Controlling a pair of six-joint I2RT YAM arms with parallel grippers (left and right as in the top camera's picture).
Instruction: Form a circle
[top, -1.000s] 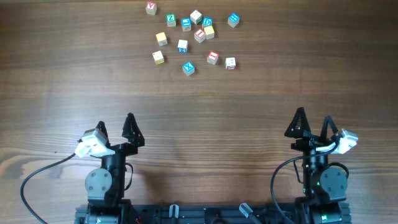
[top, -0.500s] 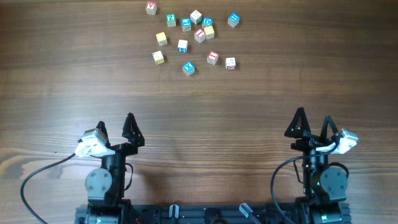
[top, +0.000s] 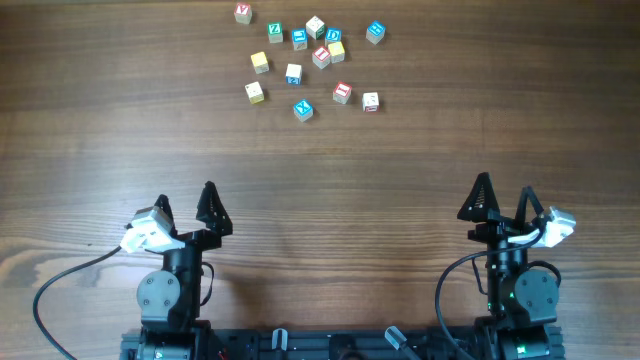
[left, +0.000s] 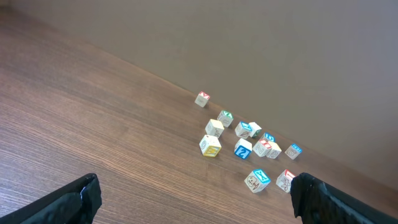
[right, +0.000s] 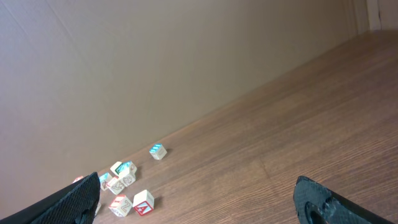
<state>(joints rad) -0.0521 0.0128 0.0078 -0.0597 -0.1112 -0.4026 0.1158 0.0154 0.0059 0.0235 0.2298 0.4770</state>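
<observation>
**Item: the circle** (top: 321, 56). Five small letter cubes sit at the far middle of the surface (top: 320, 170), drawn close around a small gap. One has a blue face, one is cream, one has a green-blue face, one a red face and one is plain yellow. The grouping reads as a rough ring rather than a true round, and some neighbours seem close enough to touch while others do not. Whether it counts as finished is a judgement, but it looks loosely formed.

**Material and form.** The cubes are apparently wood, sharp-edged, with pale sides and printed coloured faces. Some of the letters are large enough to read. They are light and would likely slide easily on a smooth top.

**Associated pieces: loose cubes** (top: 303, 109). Nine similar blocks are scattered left, right and near of the ring. They keep no order and stand apart from one another.

**Surface.** Brown wood-grain board, matt, with the grain running left to right.

**Left hand** (top: 185, 205). It sits at the near left edge with its dark, tapered fingers spread wide, holding nothing.

**Right hand** (top: 503, 195). It sits at the near right edge, likewise spread wide and empty.

**Placement note.** Both hands are well apart from the cubes. This probably leaves the overhead view of the blocks clear, and either arm is free to reach far.

**Backdrop: wall** (left: 261, 50). A plain beige wall stands just beyond the far cubes.
</observation>
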